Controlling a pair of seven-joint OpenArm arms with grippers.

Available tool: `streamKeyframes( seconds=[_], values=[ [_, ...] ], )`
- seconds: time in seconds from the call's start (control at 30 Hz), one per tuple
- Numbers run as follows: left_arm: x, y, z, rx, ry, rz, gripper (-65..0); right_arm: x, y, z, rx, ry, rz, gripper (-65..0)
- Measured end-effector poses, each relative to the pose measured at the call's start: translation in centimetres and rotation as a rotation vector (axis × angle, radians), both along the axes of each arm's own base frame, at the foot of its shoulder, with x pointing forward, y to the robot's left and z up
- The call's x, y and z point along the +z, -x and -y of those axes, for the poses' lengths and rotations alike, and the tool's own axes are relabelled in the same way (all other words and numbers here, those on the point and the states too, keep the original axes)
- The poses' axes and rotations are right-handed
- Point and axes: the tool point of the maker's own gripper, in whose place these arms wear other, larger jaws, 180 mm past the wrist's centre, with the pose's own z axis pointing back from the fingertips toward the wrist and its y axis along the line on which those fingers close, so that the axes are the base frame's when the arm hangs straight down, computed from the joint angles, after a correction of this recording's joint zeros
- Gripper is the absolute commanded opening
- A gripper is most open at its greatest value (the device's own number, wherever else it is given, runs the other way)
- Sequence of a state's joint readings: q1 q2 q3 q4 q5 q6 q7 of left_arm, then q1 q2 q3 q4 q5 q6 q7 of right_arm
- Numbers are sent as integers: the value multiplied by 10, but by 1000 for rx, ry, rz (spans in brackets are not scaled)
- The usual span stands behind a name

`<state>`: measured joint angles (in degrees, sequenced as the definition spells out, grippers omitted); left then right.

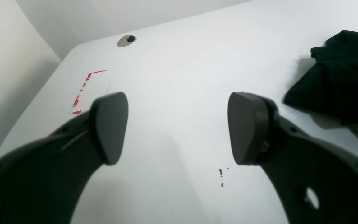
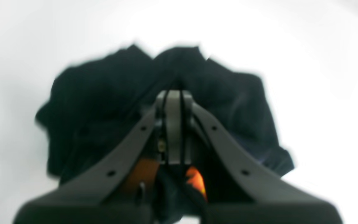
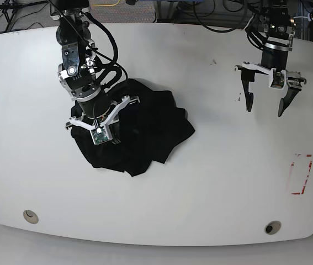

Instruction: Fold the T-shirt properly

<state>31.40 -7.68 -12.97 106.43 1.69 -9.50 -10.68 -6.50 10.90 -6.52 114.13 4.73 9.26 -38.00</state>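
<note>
In the base view, left of centre, the T-shirt [image 3: 145, 130] lies crumpled in a heap on the white table [image 3: 200, 182]. My right gripper [image 3: 94, 122] hovers pressed together above its fabric. I judge it light, limp and prone to sag; a hem or shoulder seam would serve best. Bunched like this, it shows no clear long axis or heading. Upper right, my left gripper [image 3: 265, 105] hangs spread wide, empty.

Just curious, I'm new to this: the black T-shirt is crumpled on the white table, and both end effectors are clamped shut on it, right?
Not quite. Only the right end effector is shut, and it is in the air above the crumpled black T-shirt. The base view shows the left end effector wide open above the bare white table, away from the shirt.
</note>
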Motion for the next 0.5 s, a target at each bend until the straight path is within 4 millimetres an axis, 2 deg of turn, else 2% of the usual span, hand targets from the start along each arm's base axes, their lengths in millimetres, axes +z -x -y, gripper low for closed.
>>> streamKeyframes(
  seconds=[0.27,0.5],
  values=[
    [2,-4,1,-2,1,7,-176,11,-11,14,7,66,27,-646],
    [8,-12,0,1,0,32,-173,11,-17,15,18,82,31,-446]
  ],
)
